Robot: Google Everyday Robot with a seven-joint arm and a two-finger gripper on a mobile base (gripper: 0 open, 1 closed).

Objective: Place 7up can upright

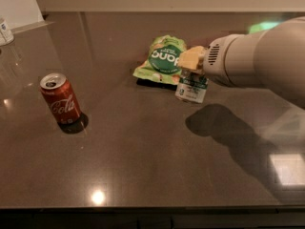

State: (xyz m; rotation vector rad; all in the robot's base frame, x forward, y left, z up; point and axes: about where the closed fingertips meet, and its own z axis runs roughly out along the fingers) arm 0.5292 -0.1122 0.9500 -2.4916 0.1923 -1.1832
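The 7up can, silvery-white with green bands, is right of the table's middle, beside the green snack bag. It looks nearly upright, its base at or just above the tabletop; I cannot tell if it touches. My gripper sits on the can's top end, reaching in from the right on the white arm. The yellowish finger covers the can's top.
A red Coca-Cola can stands upright at the left. The dark brown table has its front edge near the bottom. A white-labelled container is at the far left edge. The arm's shadow falls to the right.
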